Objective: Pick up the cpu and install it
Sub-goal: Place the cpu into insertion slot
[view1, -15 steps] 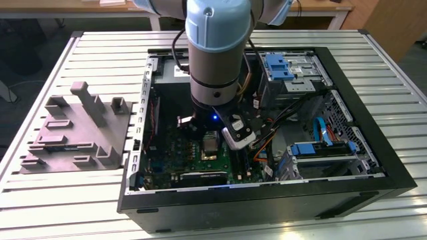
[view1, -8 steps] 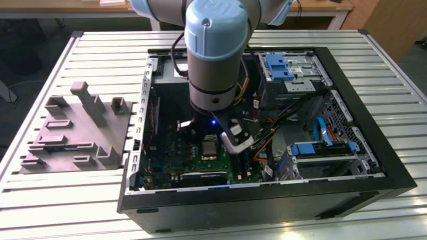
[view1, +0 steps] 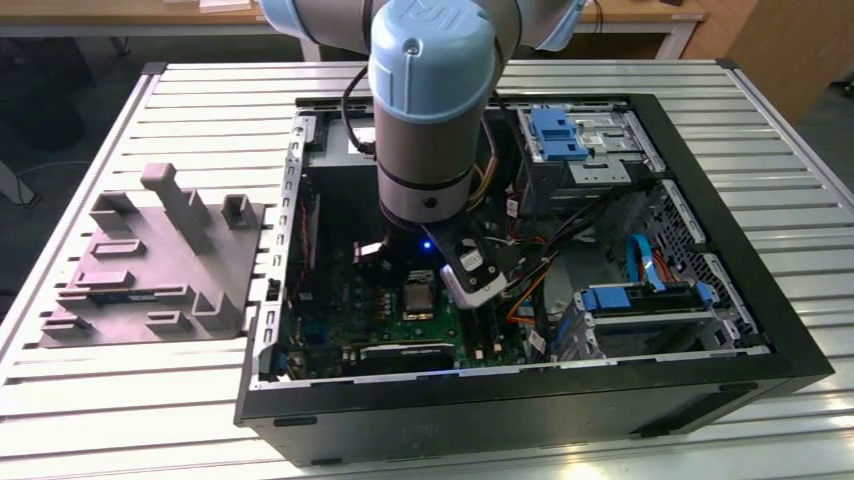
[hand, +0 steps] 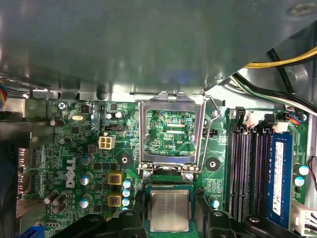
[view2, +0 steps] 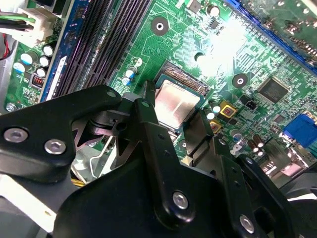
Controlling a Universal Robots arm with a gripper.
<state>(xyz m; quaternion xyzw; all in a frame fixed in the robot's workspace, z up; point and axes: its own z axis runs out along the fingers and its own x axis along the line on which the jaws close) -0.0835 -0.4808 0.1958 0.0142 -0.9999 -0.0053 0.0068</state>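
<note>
- Pincer point(view2: 173, 105) narrowed to the width of the cpu point(view2: 178, 101), black fingers point(view2: 147, 106) set against two opposite edges of the chip, as seen in both wrist views.
- Cpu level, pale silvery top upward, thin green rim showing around it, directly over the socket point(view2: 187, 79).
- In the second wrist view, a strip of the socket's fine contacts bare past one edge of the chip.
- Cannot tell whether pressed right down into the socket or held just above it.
- Hinged up from one side of the socket in the first wrist view: metal load frame point(hand: 171, 133), open, with the green motherboard point(hand: 74, 148) visible through its square window.
- Close beside the socket, a row of long black memory slots point(hand: 245, 168), one of them filled with a blue module point(hand: 280, 178).
- On the opposite side of the socket, two yellow square parts point(hand: 115, 178) and a few small capacitors.
- In the exterior view, arm point(view1: 427, 110) reaching down into the open computer case point(view1: 534, 415), above the socket's part of the board.
- Case flat on the slatted tabletop point(view1: 200, 90).
- Well apart from the socket, outside the case toward the exterior view's left: grey tray point(view1: 147, 270) on the tabletop.
</note>
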